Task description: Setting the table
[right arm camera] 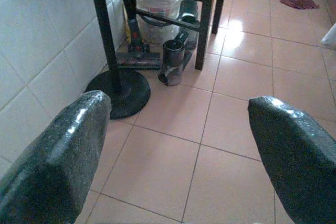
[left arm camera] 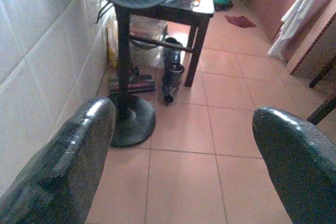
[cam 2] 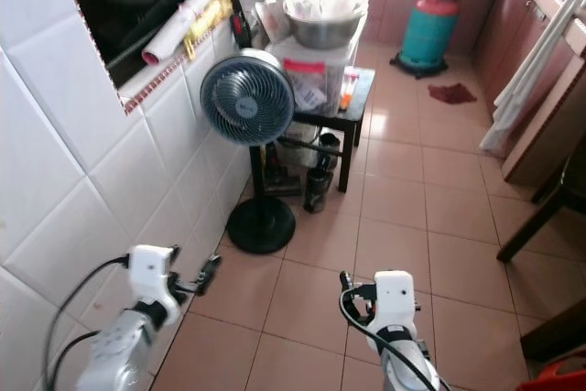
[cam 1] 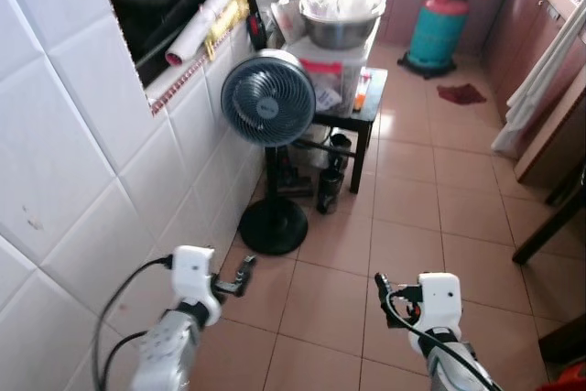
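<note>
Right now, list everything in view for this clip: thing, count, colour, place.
Pedestal fan: one, dark grey, on a round black base by the white tiled wall.
Side table: one, black, behind the fan.
Metal bowl: one, silver, atop a white box on the table.
Vacuum parts: dark, on the floor under the table.
Gas cylinder: one, teal, at the far end of the floor.
Rag: one, dark red, on the tiles near the cylinder.
Left gripper: black fingers, open, low by the wall.
Right gripper: black fingers, open, over the tiles.
</note>
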### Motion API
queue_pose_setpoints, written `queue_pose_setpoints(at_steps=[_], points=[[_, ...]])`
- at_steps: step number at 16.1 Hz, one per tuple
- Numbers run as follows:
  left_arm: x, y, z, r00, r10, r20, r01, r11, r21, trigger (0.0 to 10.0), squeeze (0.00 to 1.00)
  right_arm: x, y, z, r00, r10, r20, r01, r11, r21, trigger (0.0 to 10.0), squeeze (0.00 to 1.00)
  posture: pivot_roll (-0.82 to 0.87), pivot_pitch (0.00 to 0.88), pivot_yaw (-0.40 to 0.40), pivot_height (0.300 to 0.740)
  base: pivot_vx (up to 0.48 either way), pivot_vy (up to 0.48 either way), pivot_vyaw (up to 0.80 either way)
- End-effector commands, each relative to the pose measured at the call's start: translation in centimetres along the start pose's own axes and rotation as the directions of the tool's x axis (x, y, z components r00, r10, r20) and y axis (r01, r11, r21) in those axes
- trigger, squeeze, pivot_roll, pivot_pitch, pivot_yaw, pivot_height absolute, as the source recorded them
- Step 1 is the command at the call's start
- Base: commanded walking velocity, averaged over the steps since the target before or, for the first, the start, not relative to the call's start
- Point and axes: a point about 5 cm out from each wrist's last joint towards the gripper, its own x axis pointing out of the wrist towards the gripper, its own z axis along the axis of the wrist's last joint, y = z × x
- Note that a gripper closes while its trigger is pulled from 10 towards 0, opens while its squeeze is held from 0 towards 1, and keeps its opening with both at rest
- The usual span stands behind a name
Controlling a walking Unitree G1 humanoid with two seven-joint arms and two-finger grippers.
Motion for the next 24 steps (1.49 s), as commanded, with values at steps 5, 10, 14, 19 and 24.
queue_pose_setpoints(at_steps=[5,10,14,19,24], points=[[-0.7,0.8,-0.2,0.999,0.038,-0.031,-0.038,0.999,0.014,10.0,0.00,-0.8,-0.4,1.1,0.998,-0.045,0.035,0.045,0.999,-0.001,10.0,0.00,0.07,0.000,0.024,0.740,0.000,0.000,-0.48],[-0.1,0.9,0.9,1.000,-0.020,-0.015,0.020,1.000,-0.014,10.0,0.00,-2.3,-1.2,0.9,0.997,-0.070,0.027,0.071,0.997,-0.039,10.0,0.00,0.06,0.000,0.023,0.740,0.000,0.000,-0.80],[-0.3,1.6,1.3,1.000,0.021,-0.019,-0.022,0.999,-0.029,10.0,0.00,-2.3,-0.7,1.5,0.997,-0.056,0.047,0.058,0.998,-0.040,10.0,0.00,0.06,0.000,0.021,0.740,0.000,0.000,-0.60],[-0.4,2.4,3.5,1.000,-0.003,0.007,0.004,0.997,-0.071,10.0,0.00,-2.9,-0.5,2.2,0.998,-0.040,0.046,0.043,0.997,-0.063,10.0,0.00,0.06,0.000,0.002,0.740,0.000,0.000,0.00],[-0.5,2.4,3.6,1.000,-0.005,0.001,0.005,0.997,-0.075,10.0,0.00,-3.0,-0.5,2.3,0.998,-0.041,0.041,0.043,0.997,-0.063,10.0,0.00,0.06,0.000,0.002,0.740,0.000,0.000,0.00]])
